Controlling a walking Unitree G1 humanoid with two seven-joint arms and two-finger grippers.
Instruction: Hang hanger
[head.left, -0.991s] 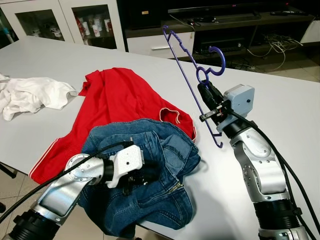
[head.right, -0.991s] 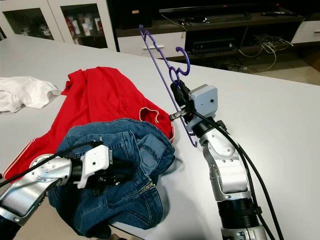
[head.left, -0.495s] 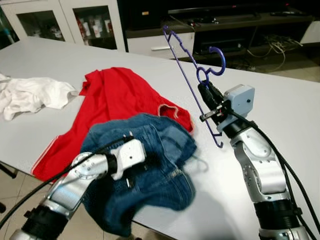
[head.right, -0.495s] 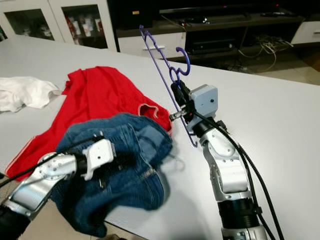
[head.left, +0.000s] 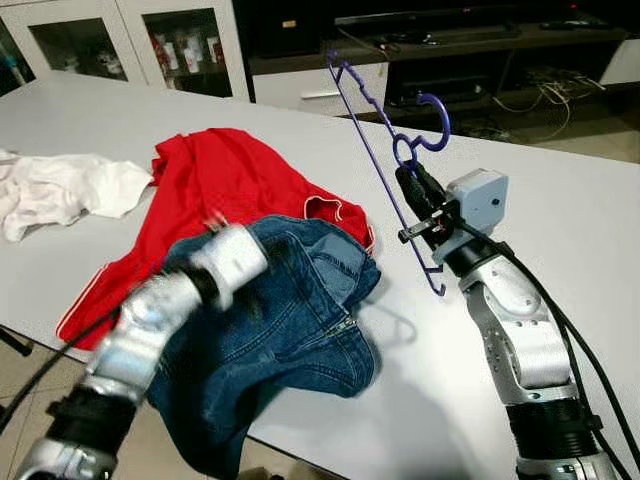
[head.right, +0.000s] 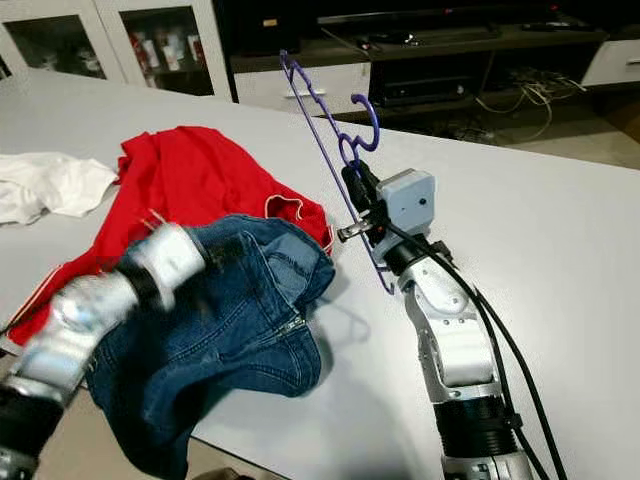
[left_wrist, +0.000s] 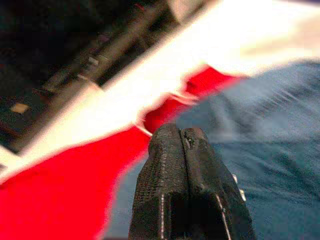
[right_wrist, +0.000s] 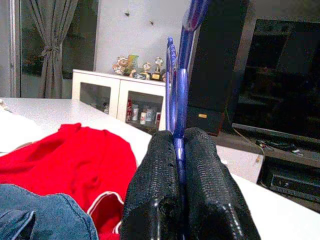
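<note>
Nearest edge of the surface (head.left: 560, 170): blue jeans (head.left: 285, 330) lie crumpled, part hanging over the rim.
Left end effector (left_wrist: 182, 137): blurred above the jeans, its 2 fingers pressed together with nothing between them.
Red shirt (head.left: 215, 185): spread flat just beyond the jeans, partly under them.
Right end effector (head.left: 420, 195): raised above the surface, right of the jeans, fingers clamped tight on the purple hanger (head.left: 385, 150).
Hanger position: held upright in the air, hook toward the far side, tilted away from the robot.
White cloth (head.left: 60, 190): bunched at the far left.
Beyond the surface: glass-door cabinets (head.left: 130, 40).
</note>
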